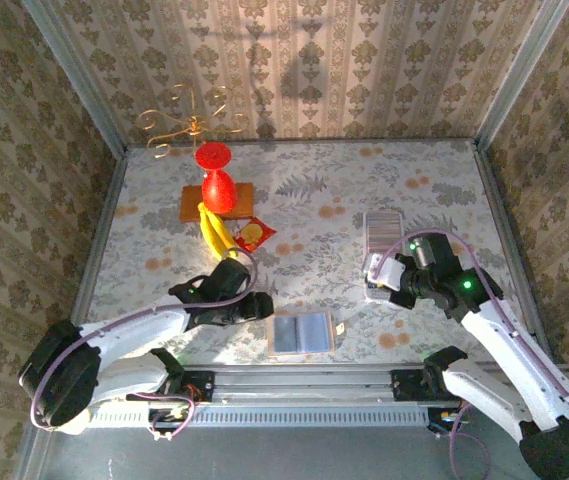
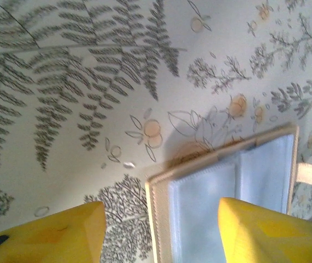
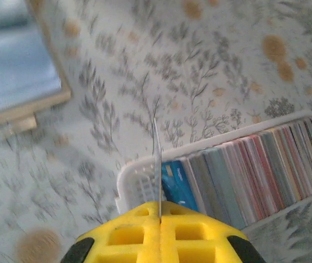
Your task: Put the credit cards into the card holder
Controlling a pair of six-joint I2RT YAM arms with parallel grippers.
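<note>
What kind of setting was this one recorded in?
Probably a staged tabletop test booth, not a real room: damask-papered walls box in a floral-covered table, with props like a card tray and open card holder.

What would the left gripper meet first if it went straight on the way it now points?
Probably the open tan leather-like card holder, pale blue inside, lying just ahead of the left gripper; depth is unclear.

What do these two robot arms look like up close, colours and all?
The left arm and right arm have white shells with black joints; a lilac cable loops along each. The right arm shows a small green light. The left tool and right tool end in blocky yellow fingers.
</note>
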